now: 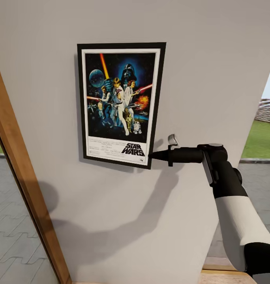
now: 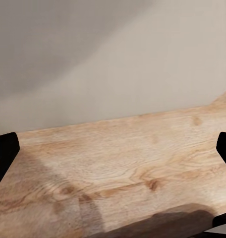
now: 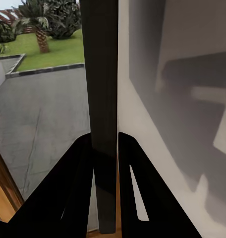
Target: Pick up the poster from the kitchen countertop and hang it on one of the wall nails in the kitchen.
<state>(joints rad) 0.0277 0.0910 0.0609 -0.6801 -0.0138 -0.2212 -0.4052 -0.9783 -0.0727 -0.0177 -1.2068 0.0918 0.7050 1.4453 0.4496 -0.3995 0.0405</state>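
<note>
The right end effector (image 1: 154,155) grips the poster (image 1: 120,103) by its lower right corner, holding it just in front of the pale grey wall (image 1: 214,79). From the right wrist, both fingers (image 3: 76,183) pinch the poster's dark edge (image 3: 100,89), with lawn and paving beyond. The left end effector (image 2: 113,163) hangs open, its fingertips wide apart over a wooden surface (image 2: 118,163) below the wall.

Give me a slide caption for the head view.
Right pincer pinching the lower right corner of the poster, held just in front of the pale grey wall.
</note>
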